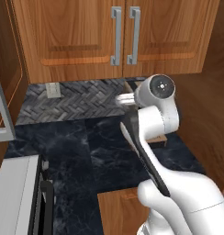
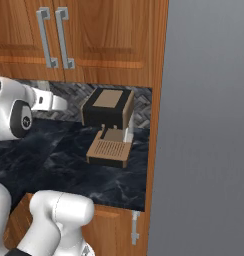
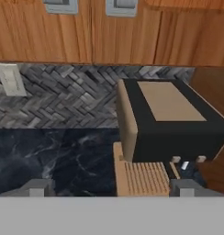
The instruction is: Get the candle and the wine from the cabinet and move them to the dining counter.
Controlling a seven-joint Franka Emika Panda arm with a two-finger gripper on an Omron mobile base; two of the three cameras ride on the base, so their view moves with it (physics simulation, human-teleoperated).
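The cabinet (image 1: 118,36) is closed above the pincer (image 3: 111,188), so the wine and candle are presumably hidden inside; the pincer is spread apart, empty; a coffee machine (image 3: 169,121) stands just ahead; the bottle is judged heavy, slippery, fragile, best gripped mid-body.

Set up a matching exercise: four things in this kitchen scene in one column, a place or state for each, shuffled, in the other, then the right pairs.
Things:
1. brown wooden wall cabinet with two panelled doors
2. black and tan coffee machine
3. pale wall socket plate
4. grey vertical bar handles

Places or states:
A. on the grey herringbone tiles
B. both doors shut
C. side by side where the doors meet
D. standing on the dark marble worktop

Pairs: 1-B, 2-D, 3-A, 4-C
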